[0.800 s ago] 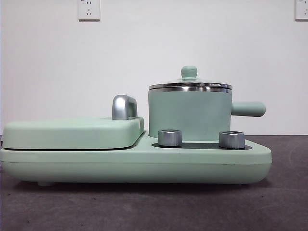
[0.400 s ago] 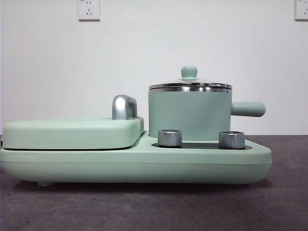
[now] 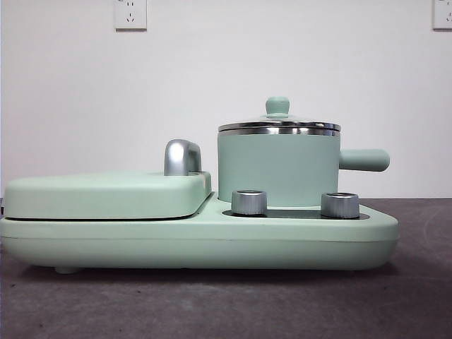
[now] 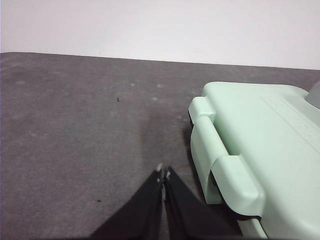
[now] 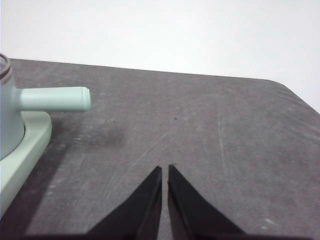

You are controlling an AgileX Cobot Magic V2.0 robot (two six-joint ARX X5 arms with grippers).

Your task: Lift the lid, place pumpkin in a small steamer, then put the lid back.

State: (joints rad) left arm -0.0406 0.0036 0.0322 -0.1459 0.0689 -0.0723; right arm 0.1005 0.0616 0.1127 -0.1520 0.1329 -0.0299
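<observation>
The small steamer (image 3: 278, 168) stands on the right half of the wide mint-green appliance base (image 3: 198, 240), its stubby handle (image 3: 364, 159) pointing right. The lid (image 3: 279, 124) sits shut on it, mint knob on top. In the right wrist view the steamer's handle (image 5: 55, 98) shows off to one side of my right gripper (image 5: 164, 170), which is shut and empty over bare table. My left gripper (image 4: 163, 172) is shut and empty beside the base's flat griddle cover (image 4: 260, 145). The pumpkin is out of view.
The flat griddle cover (image 3: 106, 194) with a chrome handle (image 3: 182, 157) fills the base's left half. Two silver knobs (image 3: 249, 202) stand in front of the steamer. Dark grey table (image 3: 226, 304) lies around the appliance, a white wall behind.
</observation>
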